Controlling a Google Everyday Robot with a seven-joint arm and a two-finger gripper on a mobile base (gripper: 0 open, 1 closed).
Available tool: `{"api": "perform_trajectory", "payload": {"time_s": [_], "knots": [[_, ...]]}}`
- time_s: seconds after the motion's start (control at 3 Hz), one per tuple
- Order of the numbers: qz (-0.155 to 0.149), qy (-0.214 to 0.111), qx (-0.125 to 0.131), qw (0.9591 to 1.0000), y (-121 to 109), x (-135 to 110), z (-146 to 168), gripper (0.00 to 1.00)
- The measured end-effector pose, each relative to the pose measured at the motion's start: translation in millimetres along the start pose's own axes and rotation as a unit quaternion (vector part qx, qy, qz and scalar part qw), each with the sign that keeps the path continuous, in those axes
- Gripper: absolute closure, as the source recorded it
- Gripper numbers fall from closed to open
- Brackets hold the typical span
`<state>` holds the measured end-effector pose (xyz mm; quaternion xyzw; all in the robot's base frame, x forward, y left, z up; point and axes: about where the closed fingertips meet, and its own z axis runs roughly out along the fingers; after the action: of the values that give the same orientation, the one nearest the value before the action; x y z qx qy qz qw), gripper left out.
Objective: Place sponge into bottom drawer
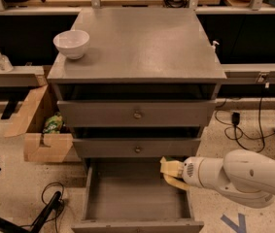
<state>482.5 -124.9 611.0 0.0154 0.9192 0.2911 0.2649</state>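
The gripper (172,173) sits low at the right side of the open bottom drawer (132,194), the pale yellow sponge at its tip over the drawer's far right corner, just under the front of the middle drawer (108,148). The white arm (246,176) reaches in from the right edge of the scene, above the speckled floor (246,144). The gripper is closed on the sponge. The bottom drawer is pulled out toward the near side and shows a plain grey inside. The middle drawer and the top drawer (103,114) each have a small round knob and stand slightly out from the grey cabinet (214,86). On the cabinet's top surface (142,42) a white bowl (71,43) stands upright at the left edge. A cardboard box (40,140) lies on the floor just left of the cabinet, and black cables (239,130) trail to the right.
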Motion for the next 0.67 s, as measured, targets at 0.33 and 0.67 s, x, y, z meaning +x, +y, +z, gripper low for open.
{"api": "perform_trajectory", "payload": {"time_s": [0.33, 0.67], "knots": [[-0.039, 0.02, -0.007, 0.999, -37, 22, 47, 1.0], [-0.031, 0.035, -0.014, 0.9988, -44, 38, 61, 1.0]]}}
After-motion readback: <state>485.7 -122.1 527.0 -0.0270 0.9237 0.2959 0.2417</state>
